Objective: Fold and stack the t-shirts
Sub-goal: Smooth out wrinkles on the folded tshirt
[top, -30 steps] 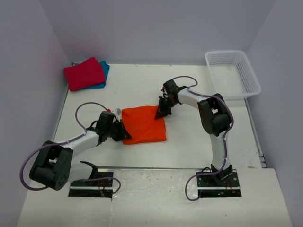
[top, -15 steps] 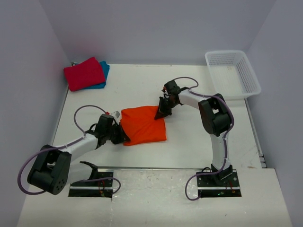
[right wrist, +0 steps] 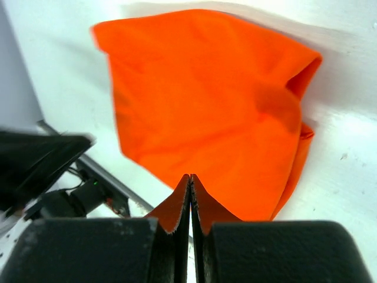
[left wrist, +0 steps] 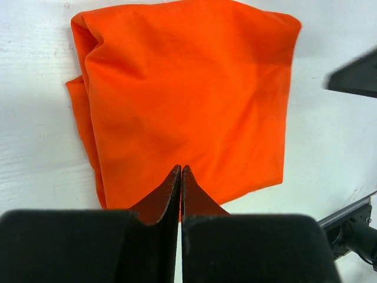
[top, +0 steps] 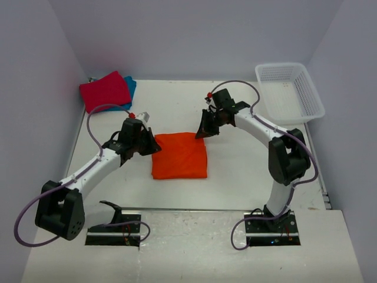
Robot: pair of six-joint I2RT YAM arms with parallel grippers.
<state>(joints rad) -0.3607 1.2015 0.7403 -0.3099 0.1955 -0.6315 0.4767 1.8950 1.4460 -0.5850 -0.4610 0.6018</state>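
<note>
The orange t-shirt [top: 179,156] lies folded into a rough square in the middle of the table, and fills the left wrist view [left wrist: 188,100] and the right wrist view [right wrist: 212,100]. My left gripper [top: 154,145] [left wrist: 179,169] hovers shut and empty at the shirt's left edge. My right gripper [top: 203,132] [right wrist: 190,177] hangs shut and empty at its far right corner. The crimson red t-shirt [top: 106,91] lies folded on the teal blue t-shirt [top: 131,88] at the far left corner.
A white lattice basket [top: 288,91] stands at the far right corner. Grey walls close in the table on the left, back and right. The arm base plates [top: 115,227] sit at the near edge.
Both shut grippers have drawn back from the orange t-shirt. The left one swung toward the far side along its left edge; the right one pulled up and away. The shirt now lies squarer.
</note>
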